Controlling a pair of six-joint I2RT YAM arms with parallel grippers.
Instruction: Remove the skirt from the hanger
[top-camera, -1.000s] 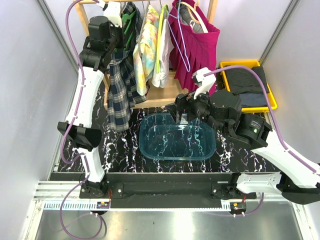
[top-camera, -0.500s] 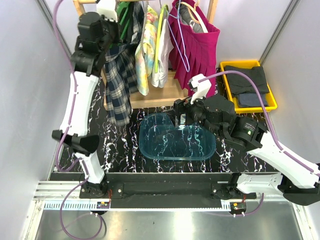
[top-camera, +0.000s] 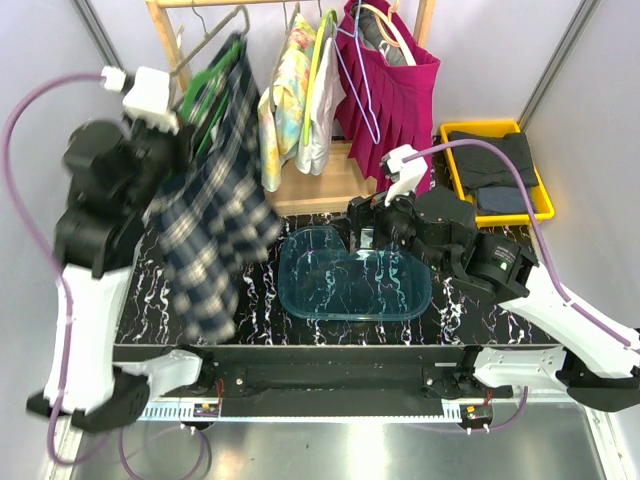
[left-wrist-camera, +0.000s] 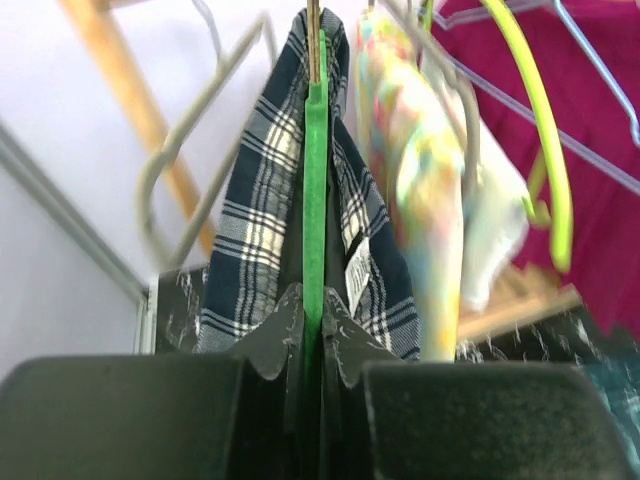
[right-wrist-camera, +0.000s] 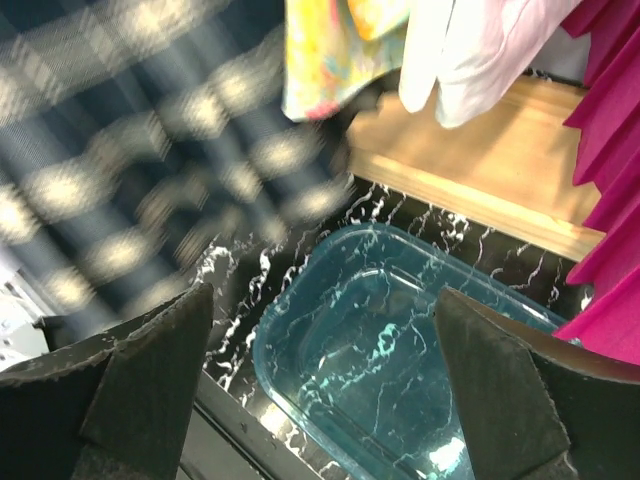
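Note:
A navy plaid skirt (top-camera: 215, 215) hangs on a green hanger (top-camera: 212, 78) and swings out over the table's left side, blurred by motion. My left gripper (left-wrist-camera: 314, 312) is shut on the green hanger (left-wrist-camera: 315, 200), with the plaid skirt (left-wrist-camera: 255, 240) draped on both sides of it. My right gripper (top-camera: 365, 232) is open and empty above the far edge of the blue bin (top-camera: 355, 275). In the right wrist view the blurred skirt (right-wrist-camera: 150, 170) fills the upper left and the bin (right-wrist-camera: 400, 340) lies between the fingers.
A wooden rack (top-camera: 425, 20) at the back holds a floral garment (top-camera: 283, 90), a white garment (top-camera: 322, 110) and a magenta pleated skirt (top-camera: 395, 95). A yellow tray (top-camera: 540, 195) with dark clothes stands at the right. Grey walls close both sides.
My left arm has pulled the green hanger and plaid skirt off the rack, up and toward the near left. The skirt swings out. My right arm has barely moved.

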